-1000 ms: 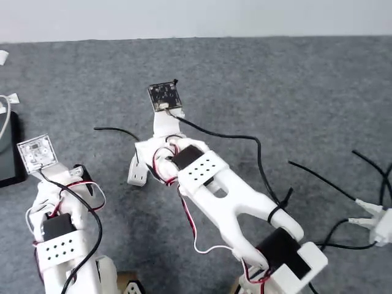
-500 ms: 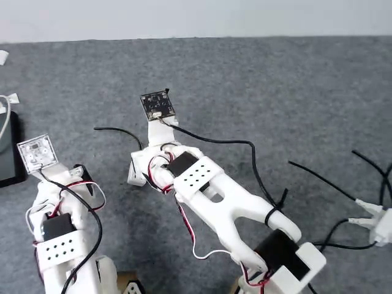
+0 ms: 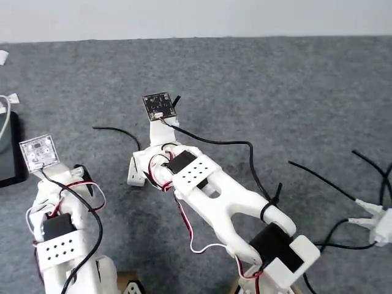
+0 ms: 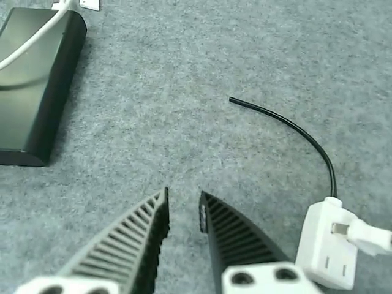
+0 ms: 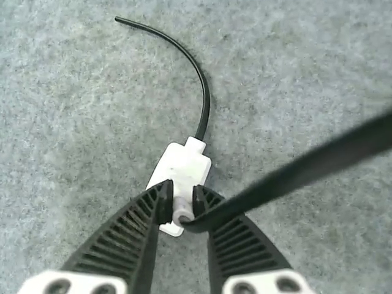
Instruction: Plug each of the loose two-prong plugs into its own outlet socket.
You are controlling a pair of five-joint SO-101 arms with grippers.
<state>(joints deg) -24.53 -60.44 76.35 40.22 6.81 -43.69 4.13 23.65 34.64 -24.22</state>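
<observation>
Grey, felt-like tabletop point(image 3: 294, 92). In the high view, at 9 o'clock from its middle, white socket block point(image 3: 135, 174), lying flat just past the tip of the right arm point(image 3: 239, 211) reaching in from 5 o'clock. Oblong, plain white, narrowing to a small neck at one end. Out of that neck, a short black cord stub point(image 5: 207, 95), curling off toward 10 o'clock and ending cut and loose on the tabletop. From the left wrist, two small dark slots visible on the block's upper face.

Slanting off the block's side, white plug point(image 4: 369, 239), a grey metal blade bare at the joint. Depth of seating impossible to judge.

Right hand point(image 5: 181, 187) closed down over the end of the block away from the cord, gripping a small rounded white part of the plug between ribbed black fingers point(image 5: 131, 239). Block corners showing outside both fingers. Across that wrist view, close to the lens, a thick blurred black cable point(image 5: 306, 168).

Left arm point(image 3: 58, 245) at 8 o'clock. Left hand point(image 4: 183, 195) parted by only a narrow slit, nothing in it, bare tabletop below, socket block near but untouched.

At the 9 o'clock edge, black box point(image 4: 37, 92). Between 3 and 4 o'clock, at the tabletop's edge, white plug cluster point(image 3: 383, 226), well apart from both hands, with thin black leads point(image 3: 318, 179) trailing inward.
</observation>
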